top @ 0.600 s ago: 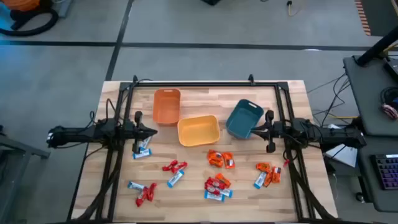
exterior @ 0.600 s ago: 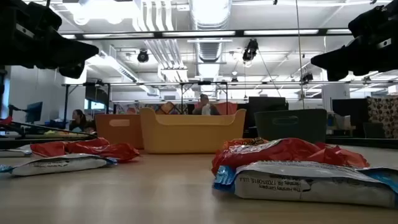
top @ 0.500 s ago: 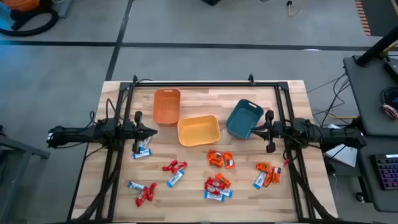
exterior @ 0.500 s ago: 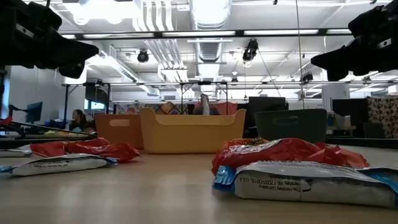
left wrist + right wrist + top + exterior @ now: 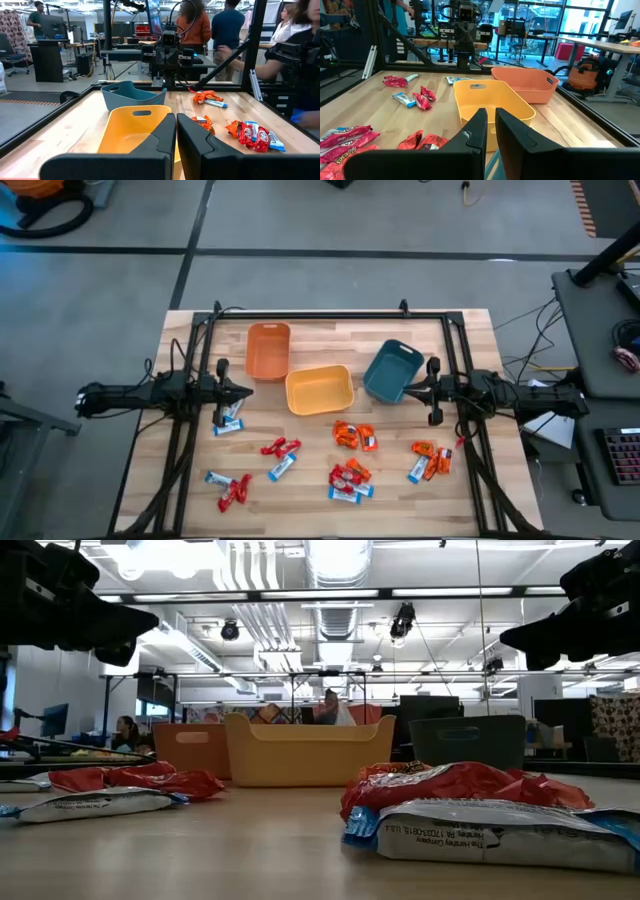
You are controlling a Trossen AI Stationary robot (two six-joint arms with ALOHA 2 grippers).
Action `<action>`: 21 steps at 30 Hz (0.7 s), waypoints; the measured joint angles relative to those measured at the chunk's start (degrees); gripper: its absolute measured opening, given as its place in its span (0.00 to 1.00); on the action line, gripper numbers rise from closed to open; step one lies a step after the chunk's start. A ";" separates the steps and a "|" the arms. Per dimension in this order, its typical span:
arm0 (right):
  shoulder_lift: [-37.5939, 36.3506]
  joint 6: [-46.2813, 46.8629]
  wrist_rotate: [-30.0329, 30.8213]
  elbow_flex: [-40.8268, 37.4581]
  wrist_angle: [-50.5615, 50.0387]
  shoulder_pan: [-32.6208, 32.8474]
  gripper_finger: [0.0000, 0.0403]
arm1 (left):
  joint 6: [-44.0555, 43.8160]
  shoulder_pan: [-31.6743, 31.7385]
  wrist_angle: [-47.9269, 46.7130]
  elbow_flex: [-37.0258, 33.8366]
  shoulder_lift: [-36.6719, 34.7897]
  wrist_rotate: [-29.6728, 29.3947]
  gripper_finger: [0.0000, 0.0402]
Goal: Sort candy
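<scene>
A wooden tabletop [image 5: 330, 330] holds three bins toward its far edge: orange bin [image 5: 268, 350], yellow bin [image 5: 319, 391], teal bin [image 5: 392, 370]. The candy [image 5: 345, 477] lies scattered along the near edge. The left gripper [image 5: 250, 390] and right gripper [image 5: 404, 391] hover at opposite side edges, fingers closed, holding nothing.

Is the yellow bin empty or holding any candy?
Empty: the yellow bin shows bare floor from above; candy lies on the table.
</scene>
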 joint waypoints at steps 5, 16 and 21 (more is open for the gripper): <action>0.00 0.00 0.00 0.00 0.00 -0.01 0.08 | -0.01 0.00 0.01 -0.01 0.00 0.01 0.00; 0.00 0.00 0.02 0.00 0.00 0.01 0.08 | 0.00 0.00 0.01 0.01 0.00 0.01 0.00; 0.00 0.00 0.02 0.00 0.00 0.01 0.08 | -0.17 0.00 2.29 -0.27 0.05 0.00 0.00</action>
